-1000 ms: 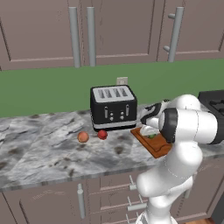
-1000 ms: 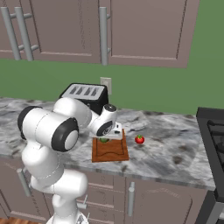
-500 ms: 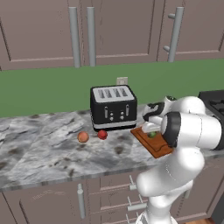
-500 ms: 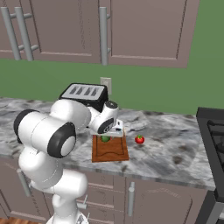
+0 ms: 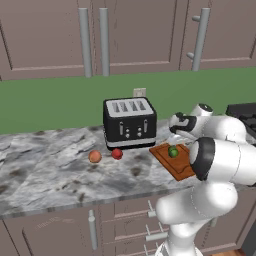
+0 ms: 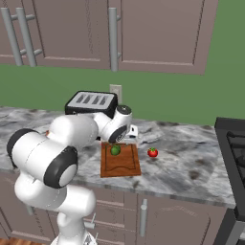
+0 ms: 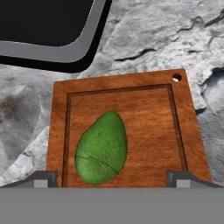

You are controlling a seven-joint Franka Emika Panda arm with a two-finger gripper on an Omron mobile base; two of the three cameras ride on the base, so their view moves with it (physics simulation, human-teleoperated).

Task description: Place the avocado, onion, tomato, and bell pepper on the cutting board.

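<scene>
While the arm reaches over the grey-veined marble counter (image 5: 45, 170), the gripper (image 7: 112, 177) hangs above the cutting board (image 7: 179, 131) with its finger tips (image 7: 41, 178) set wide apart, holding nothing. The avocado (image 7: 102, 148) lies flat inside the board's groove, clear of both tips. A black four-slot toaster (image 5: 129, 122) stands just left of the board, against the green backsplash (image 5: 50, 102) under brown cabinets (image 5: 45, 37). The onion (image 5: 95, 156) and bell pepper rest near each other on the counter, left of the toaster's front. A small red item with a green top (image 6: 152, 152), possibly the tomato, sits on the counter right of the board. The arm covers the board's near right corner in the left base view. A stove edge (image 6: 232, 139) is cut off at far right.
</scene>
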